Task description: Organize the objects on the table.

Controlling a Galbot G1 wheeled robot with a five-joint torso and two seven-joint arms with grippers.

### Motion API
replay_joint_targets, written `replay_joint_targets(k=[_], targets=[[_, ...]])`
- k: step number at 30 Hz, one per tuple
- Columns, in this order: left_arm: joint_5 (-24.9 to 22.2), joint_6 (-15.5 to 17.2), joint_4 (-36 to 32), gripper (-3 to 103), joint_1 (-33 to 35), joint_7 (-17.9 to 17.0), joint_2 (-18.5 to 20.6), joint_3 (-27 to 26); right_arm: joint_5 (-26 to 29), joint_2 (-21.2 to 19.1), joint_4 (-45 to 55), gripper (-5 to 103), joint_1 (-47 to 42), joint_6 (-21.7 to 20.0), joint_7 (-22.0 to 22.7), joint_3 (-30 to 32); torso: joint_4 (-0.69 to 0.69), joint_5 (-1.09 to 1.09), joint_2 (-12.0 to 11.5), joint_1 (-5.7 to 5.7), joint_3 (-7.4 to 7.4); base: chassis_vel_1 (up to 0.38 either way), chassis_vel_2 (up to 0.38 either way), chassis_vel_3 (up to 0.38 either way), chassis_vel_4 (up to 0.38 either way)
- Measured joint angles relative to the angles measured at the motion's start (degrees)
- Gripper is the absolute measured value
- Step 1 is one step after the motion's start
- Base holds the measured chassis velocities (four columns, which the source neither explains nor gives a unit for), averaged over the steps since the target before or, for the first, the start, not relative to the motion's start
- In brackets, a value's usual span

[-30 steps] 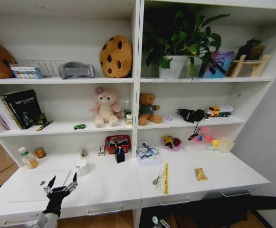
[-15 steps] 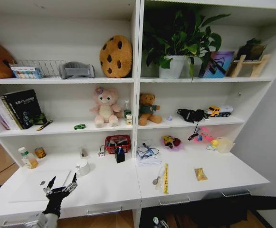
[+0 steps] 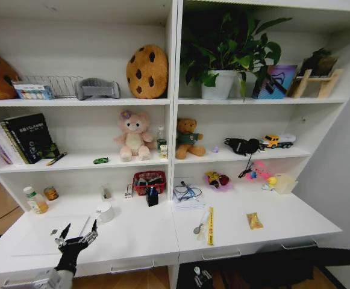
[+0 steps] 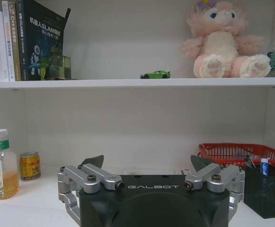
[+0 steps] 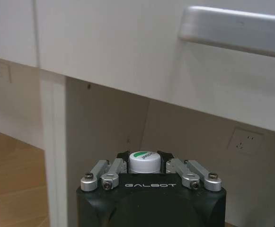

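Observation:
On the white table (image 3: 144, 232), my left gripper (image 3: 80, 227) hovers open and empty over the silver laptop (image 3: 42, 236) at the front left; its spread fingers (image 4: 97, 161) frame the shelf wall in the left wrist view. A tiny green toy car (image 3: 101, 161) (image 4: 155, 74) sits on the shelf above. My right gripper (image 3: 202, 277) is below the table's front edge, shut on a small white-topped container (image 5: 143, 163) with a green mark. A yellow strip (image 3: 210, 226) and a gold packet (image 3: 254, 221) lie on the right half.
A juice bottle (image 3: 36, 200) and a gold can (image 3: 51, 193) stand at the back left. A white cup (image 3: 105, 212), a red basket (image 3: 149, 180) and a black holder (image 3: 152, 196) sit mid-table. A drawer handle (image 5: 232, 23) hangs just above the right gripper.
The right gripper has moved down under the table's front edge. The left arm has not moved.

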Motion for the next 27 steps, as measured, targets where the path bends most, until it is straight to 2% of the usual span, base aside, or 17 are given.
replay_joint_targets(k=[5,16,17,18,20,22,24,25,27], targets=[[-0.2,0.1,0.0,100,-0.2,-0.2,0.4,0.0,-0.5,0.9,-3.9,30,3.3,0.7,0.0,0.2,0.0,0.0,0.0,0.0,0.0,0.0,0.0,0.0,0.0],[-0.5,0.3,-0.1,100,-0.1,-0.3,0.9,-0.3,-1.6,1.4,-4.0,28,5.4,0.0,0.3,0.2,-0.02,0.01,0.0,0.0,-0.01,0.0,0.0,0.0,0.0],[-0.7,0.3,-0.1,100,-0.1,-0.3,1.2,-0.5,-1.6,1.2,-3.7,33,5.3,0.0,0.3,0.2,0.0,0.0,0.0,0.0,-0.01,0.0,0.0,0.0,0.0],[-0.7,0.3,-0.1,100,-0.1,-0.3,1.2,-0.5,-1.6,1.2,-3.7,33,5.3,0.0,0.3,0.2,0.0,0.0,0.0,0.0,-0.01,0.0,0.0,0.0,0.0],[-0.8,0.3,-0.1,100,-0.2,-0.3,1.5,-0.7,-1.7,1.1,-3.6,44,5.2,-0.1,0.4,0.2,-0.01,0.0,0.0,0.0,-0.01,0.0,0.0,0.0,0.0],[-1.0,0.3,-0.1,100,-0.2,-0.3,1.7,-0.7,-1.7,1.0,-3.5,44,5.1,-0.1,0.4,0.2,-0.01,0.0,0.0,0.0,-0.01,0.0,0.0,0.0,0.0],[-1.1,0.4,-0.2,100,-0.3,-0.3,1.8,-0.8,-1.7,1.0,-3.2,55,5.0,-0.1,0.5,0.2,-0.01,0.0,0.0,0.0,-0.01,0.0,0.0,0.0,0.0],[-1.1,0.4,-0.2,100,-0.3,-0.3,1.8,-0.8,-1.7,1.0,-3.2,55,5.0,-0.1,0.5,0.2,-0.01,0.0,0.0,0.0,-0.01,0.0,0.0,0.0,0.0],[-1.1,0.4,-0.3,100,-0.3,-0.3,1.8,-0.8,-1.6,1.0,-3.0,66,4.9,-0.2,0.6,0.2,0.0,0.0,0.0,0.0,-0.01,0.0,0.0,0.0,0.0]])
